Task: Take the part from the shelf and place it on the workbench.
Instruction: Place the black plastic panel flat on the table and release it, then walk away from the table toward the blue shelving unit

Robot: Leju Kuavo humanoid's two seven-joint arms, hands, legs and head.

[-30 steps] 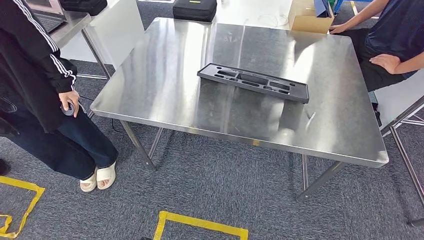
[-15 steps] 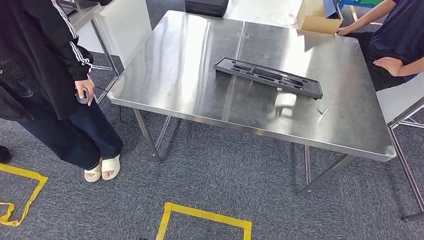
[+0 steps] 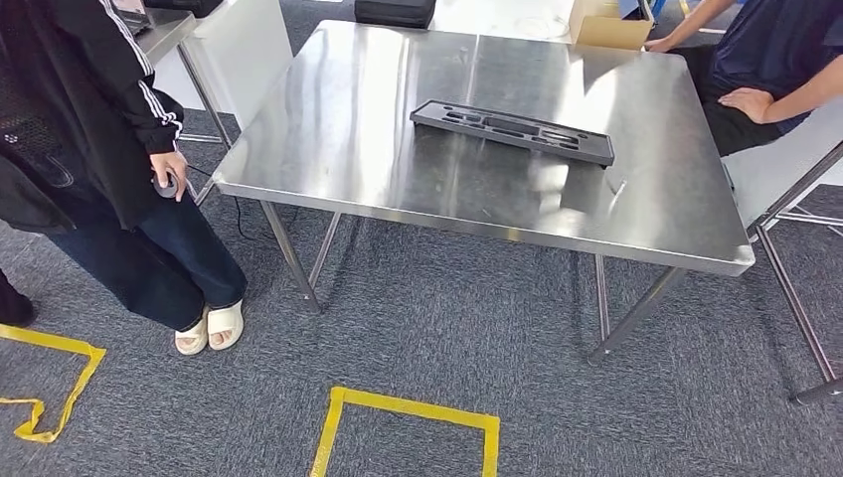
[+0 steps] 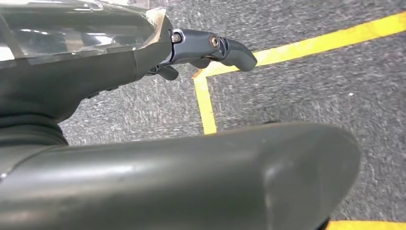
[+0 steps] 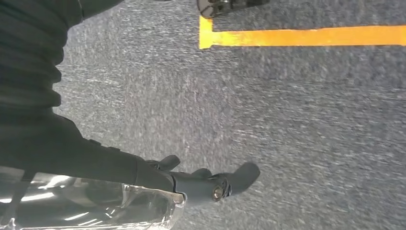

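Observation:
The part [image 3: 512, 132], a long black moulded tray with several recesses, lies flat on the steel workbench [image 3: 338, 129], right of its middle. My left hand [image 4: 206, 48] hangs over grey carpet beside a yellow tape line, its dark fingers stretched out and holding nothing. My right hand [image 5: 210, 184] also hangs above the carpet, fingers extended and empty. Both hands are well away from the part.
A person in a black jacket [image 3: 89, 129] stands at the workbench's left corner holding a small device. Another person [image 3: 775, 50] sits at the far right. A cardboard box [image 3: 608, 28] and a black case [image 3: 395, 12] lie behind. Yellow tape [image 3: 408, 407] marks the floor.
The whole picture has shifted, so the camera has moved: the workbench now sits higher and farther off. The part lies in the same spot on the bench.

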